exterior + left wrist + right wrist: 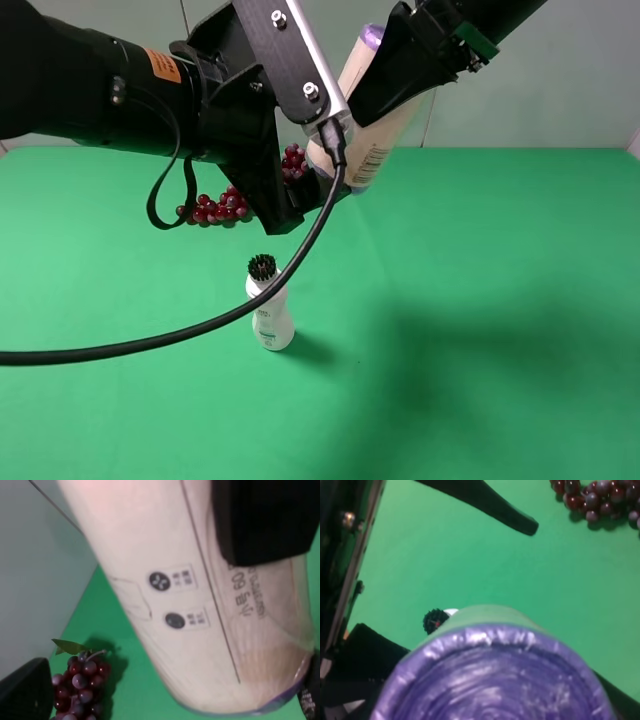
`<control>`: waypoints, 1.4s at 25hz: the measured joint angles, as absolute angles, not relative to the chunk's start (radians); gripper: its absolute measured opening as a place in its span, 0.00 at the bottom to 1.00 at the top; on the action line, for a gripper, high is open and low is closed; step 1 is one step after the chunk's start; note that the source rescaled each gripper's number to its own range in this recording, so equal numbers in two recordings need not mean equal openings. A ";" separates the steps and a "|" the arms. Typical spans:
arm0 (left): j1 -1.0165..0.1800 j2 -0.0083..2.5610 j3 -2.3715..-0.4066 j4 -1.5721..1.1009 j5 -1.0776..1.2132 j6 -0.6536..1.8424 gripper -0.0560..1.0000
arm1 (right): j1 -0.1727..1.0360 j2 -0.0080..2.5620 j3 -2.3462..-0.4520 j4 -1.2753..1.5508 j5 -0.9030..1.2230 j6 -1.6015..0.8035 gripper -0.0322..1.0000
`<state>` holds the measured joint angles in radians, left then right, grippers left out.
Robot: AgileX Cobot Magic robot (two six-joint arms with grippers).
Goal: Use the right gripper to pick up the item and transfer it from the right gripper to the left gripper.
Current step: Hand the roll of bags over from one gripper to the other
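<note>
Spreading under everything was the green tabletop (480, 300). Above its back half the two black arms met. The left tool (310, 190), w/ a grey bolted plate (300, 55) and a loose black cable (200, 325) drooping off it, had its fingers apart. One finger (485, 505) stood clear of the roll of plastic bags w/ green showing btwn, so the tool sat by the body but wasn't clamped on it. The right tool (378, 98) was closed on the roll (385, 140), gripping its upper part nr the purple end. The roll hung well off the tabletop, tilted, w/ its purple end (495, 680) up toward the right arm and its beige lower end down by the left tool. Dark red grapes (215, 208) lay on the tabletop behind the left arm, partly hidden. Smallest, a white bottle (270, 315) w/ a black bristle top stood nr the middle, leaning a little, apart from the rest.
</note>
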<state>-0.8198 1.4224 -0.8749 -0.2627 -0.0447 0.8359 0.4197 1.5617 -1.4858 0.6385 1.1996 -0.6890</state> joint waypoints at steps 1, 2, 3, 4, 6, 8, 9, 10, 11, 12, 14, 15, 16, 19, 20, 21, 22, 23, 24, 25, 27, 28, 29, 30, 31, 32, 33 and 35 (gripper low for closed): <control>-0.820 1.422 -0.875 -0.263 -0.047 0.836 0.92 | 0.420 1.562 -1.486 0.639 1.196 -0.690 0.07; -0.820 1.422 -0.875 -0.263 -0.048 0.836 0.92 | 0.420 1.562 -1.486 0.642 1.194 -0.691 0.07; -0.820 1.422 -0.875 -0.263 -0.048 0.836 0.92 | 0.420 1.562 -1.486 0.644 1.193 -0.691 0.07; -0.820 1.422 -0.875 -0.263 -0.048 0.836 0.92 | 0.420 1.562 -1.486 0.646 1.192 -0.693 0.07; -0.820 1.422 -0.875 -0.264 -0.048 0.823 0.92 | 0.420 1.562 -1.486 0.647 1.187 -0.693 0.07; -0.820 1.422 -0.875 -0.264 -0.048 0.804 0.92 | 0.420 1.562 -1.486 0.655 1.183 -0.693 0.07; -0.820 1.422 -0.875 -0.264 -0.048 0.799 0.92 | 0.420 1.562 -1.486 0.659 1.181 -0.693 0.07; -0.820 1.422 -0.875 -0.264 -0.048 0.797 0.92 | 0.420 1.562 -1.486 0.661 1.179 -0.693 0.07; -0.820 1.422 -0.875 -0.264 -0.050 0.795 0.92 | 0.420 1.562 -1.486 0.664 1.175 -0.693 0.07; -0.820 1.422 -0.875 -0.264 -0.051 0.795 0.92 | 0.420 1.562 -1.486 0.666 1.170 -0.693 0.07; -0.820 1.422 -0.875 -0.264 -0.058 0.794 0.92 | 0.420 1.562 -1.486 0.671 1.159 -0.693 0.07; -0.820 1.422 -0.875 -0.264 -0.062 0.794 0.92 | 0.420 1.562 -1.486 0.673 1.154 -0.693 0.07; -0.820 1.422 -0.875 -0.264 -0.064 0.794 0.91 | 0.420 1.562 -1.486 0.675 1.150 -0.693 0.07; -0.820 1.422 -0.875 -0.264 -0.070 0.790 0.91 | 0.420 1.562 -1.486 0.691 1.132 -0.693 0.07; -0.820 1.422 -0.875 -0.264 -0.070 0.790 0.91 | 0.420 1.562 -1.486 0.698 1.129 -0.693 0.07; -0.820 1.422 -0.875 -0.264 -0.071 0.789 0.91 | 0.420 1.562 -1.486 0.706 1.127 -0.693 0.07; -0.820 1.422 -0.875 -0.265 -0.073 0.789 0.91 | 0.420 1.562 -1.486 0.716 1.122 -0.690 0.07; -0.820 1.422 -0.875 -0.265 -0.076 0.787 0.91 | 0.420 1.562 -1.486 0.724 1.117 -0.689 0.07; -0.820 1.422 -0.875 -0.265 -0.077 0.787 0.91 | 0.421 1.562 -1.486 0.729 1.113 -0.688 0.07; -0.820 1.422 -0.875 -0.265 -0.081 0.787 0.91 | 0.421 1.562 -1.486 0.730 1.112 -0.685 0.07; -0.820 1.422 -0.875 -0.265 -0.089 0.787 0.91 | 0.422 1.562 -1.486 0.730 1.114 -0.682 0.07; -0.820 1.422 -0.875 -0.266 -0.097 0.787 0.91 | 0.422 1.562 -1.486 0.730 1.117 -0.681 0.07; -0.820 1.422 -0.875 -0.266 -0.102 0.787 0.91 | 0.422 1.562 -1.486 0.730 1.119 -0.680 0.07; -0.820 1.422 -0.875 -0.266 -0.111 0.787 0.91 | 0.422 1.562 -1.486 0.732 1.121 -0.679 0.07; -0.820 1.422 -0.875 -0.266 -0.119 0.787 0.91 | 0.422 1.562 -1.486 0.734 1.121 -0.679 0.07; -0.820 1.422 -0.875 -0.265 -0.125 0.787 0.91 | 0.422 1.562 -1.486 0.735 1.121 -0.679 0.07; -0.820 1.422 -0.875 -0.265 -0.130 0.787 0.91 | 0.422 1.562 -1.486 0.736 1.121 -0.679 0.07; -0.820 1.422 -0.875 -0.265 -0.130 0.787 0.91 | 0.422 1.562 -1.486 0.736 1.123 -0.679 0.07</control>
